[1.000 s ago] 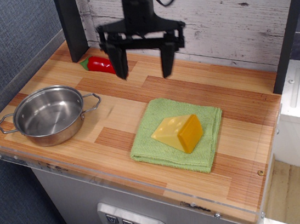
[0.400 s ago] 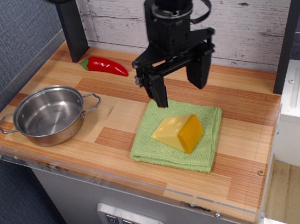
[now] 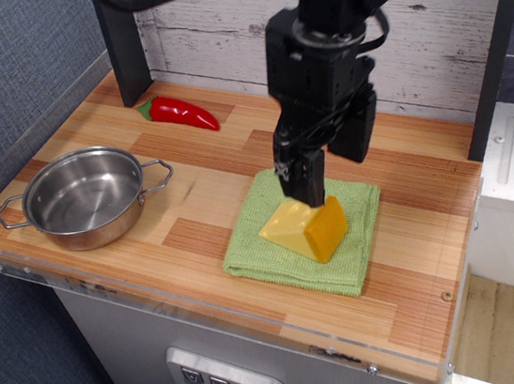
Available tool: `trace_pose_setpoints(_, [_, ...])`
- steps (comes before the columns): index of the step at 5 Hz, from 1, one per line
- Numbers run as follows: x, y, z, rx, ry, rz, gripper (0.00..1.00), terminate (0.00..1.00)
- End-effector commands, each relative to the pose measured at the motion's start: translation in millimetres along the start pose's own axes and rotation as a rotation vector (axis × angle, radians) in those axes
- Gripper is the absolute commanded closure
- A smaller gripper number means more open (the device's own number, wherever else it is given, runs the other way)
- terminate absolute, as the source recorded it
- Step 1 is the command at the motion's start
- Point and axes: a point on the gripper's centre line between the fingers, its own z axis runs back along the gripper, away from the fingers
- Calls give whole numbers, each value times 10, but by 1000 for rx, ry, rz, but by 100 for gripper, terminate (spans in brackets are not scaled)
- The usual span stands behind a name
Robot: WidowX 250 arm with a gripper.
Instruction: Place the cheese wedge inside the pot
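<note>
The gripper [image 3: 327, 162] is spread open just above the cheese [image 3: 305, 226]; lower it so both fingers straddle the wedge evenly, then close gently.

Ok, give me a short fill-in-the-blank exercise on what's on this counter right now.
1. The cheese wedge lies on a folded ____ cloth.
2. The pot holds ____.
3. The red pepper lies near the ____ wall, behind the pot.
4. The gripper hangs directly above the ____, with its fingers spread.

Missing words: green; nothing; back; cheese wedge
</note>
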Motion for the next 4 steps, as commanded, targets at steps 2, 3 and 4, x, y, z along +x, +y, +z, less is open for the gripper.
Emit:
trace_pose_setpoints(2, [10,-155,-102,-80,-13,20,0,0])
trace_pose_setpoints(3, [29,-126,-159,-69,1,30,0,0])
trace_pose_setpoints(4, [14,-102,-191,-49,11,40,0,0])
